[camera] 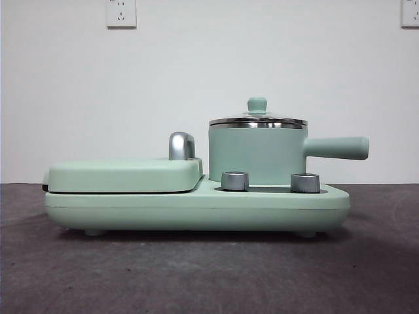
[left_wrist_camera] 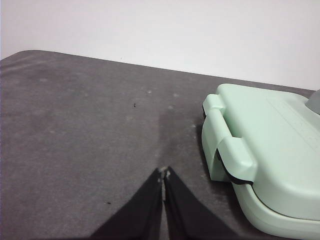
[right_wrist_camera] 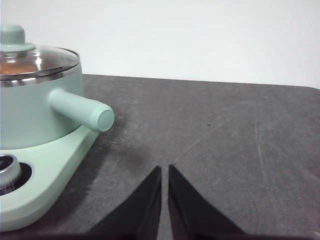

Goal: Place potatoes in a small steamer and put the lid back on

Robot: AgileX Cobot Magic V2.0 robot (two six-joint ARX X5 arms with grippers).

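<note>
The small steamer (camera: 256, 154), a mint-green pot with a steel rim and a straight side handle (camera: 337, 148), stands on the right half of the green appliance base. The glass lid (camera: 257, 118) with its green knob sits on the pot. In the right wrist view the steamer (right_wrist_camera: 35, 107) shows under the lid (right_wrist_camera: 37, 62), and an orange-brown potato (right_wrist_camera: 17, 67) shows through the glass. My right gripper (right_wrist_camera: 164, 169) is shut and empty over the table, beside the pot's handle. My left gripper (left_wrist_camera: 163, 173) is shut and empty over the table, beside the griddle end.
The flat mint-green griddle (camera: 124, 175) with a chrome handle (camera: 181, 146) fills the left half of the base (camera: 196, 208); it also shows in the left wrist view (left_wrist_camera: 265, 150). Two steel knobs (camera: 235, 181) (camera: 305, 182) stand at the front. The table is dark grey.
</note>
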